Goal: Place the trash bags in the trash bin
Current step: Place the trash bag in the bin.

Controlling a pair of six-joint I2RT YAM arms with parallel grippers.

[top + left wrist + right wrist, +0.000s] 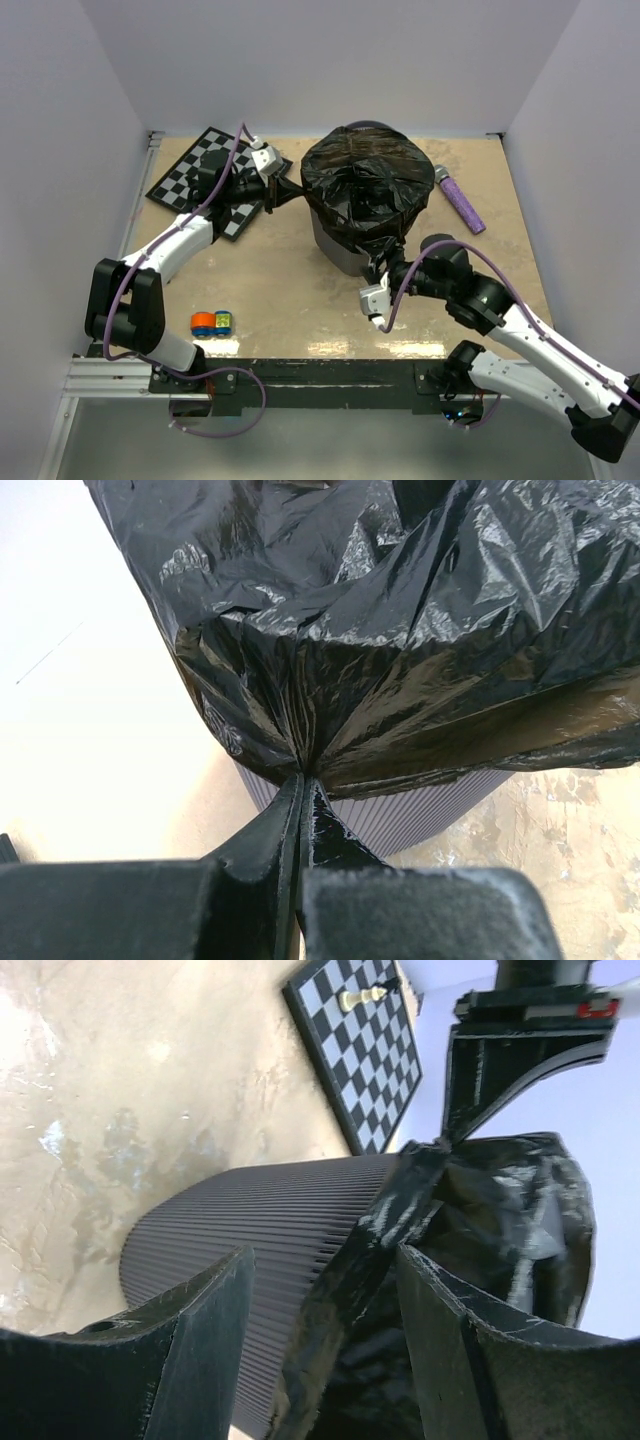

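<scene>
With left gripper pinched shut on a fold of the trash bag draped over the trash bin mouth, and right gripper jaws standing open astride a near-side fold, close squarely there before pushing slack inside.

Black trash bag over bin mouth

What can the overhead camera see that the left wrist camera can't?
Only the overhead view shows the chessboard, the purple microphone and two small toys near the front edge. Only the left wrist view shows, close up, the left gripper shut on a gathered fold of the trash bag. Both show that black bag draped over the trash bin.
</scene>
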